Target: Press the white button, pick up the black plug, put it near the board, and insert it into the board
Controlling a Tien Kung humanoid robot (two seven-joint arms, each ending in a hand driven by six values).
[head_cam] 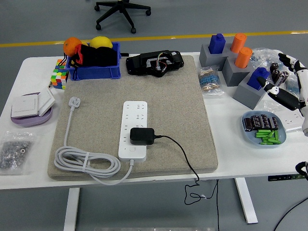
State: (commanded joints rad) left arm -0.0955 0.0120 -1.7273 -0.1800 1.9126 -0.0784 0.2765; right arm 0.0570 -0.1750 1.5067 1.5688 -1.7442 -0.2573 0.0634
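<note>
A white power strip [134, 129] lies on the tan mat [173, 96], its white cable coiled at the mat's front left. The black plug [142, 136] sits on the strip's lower half, with its black cord trailing right and over the table's near edge. My right hand [288, 84] is at the right edge of the picture, above the blue dish, with fingers spread and nothing held. It is far from the plug and strip. The left arm does not show.
A blue bin [94, 67] with fruit, a colour cube [58, 78] and a purple dish [29, 118] with white switches stand at the left. A black device [155, 63] lies at the mat's far edge. Grey blocks [231, 62] with pegs and a blue dish [263, 129] of batteries stand right.
</note>
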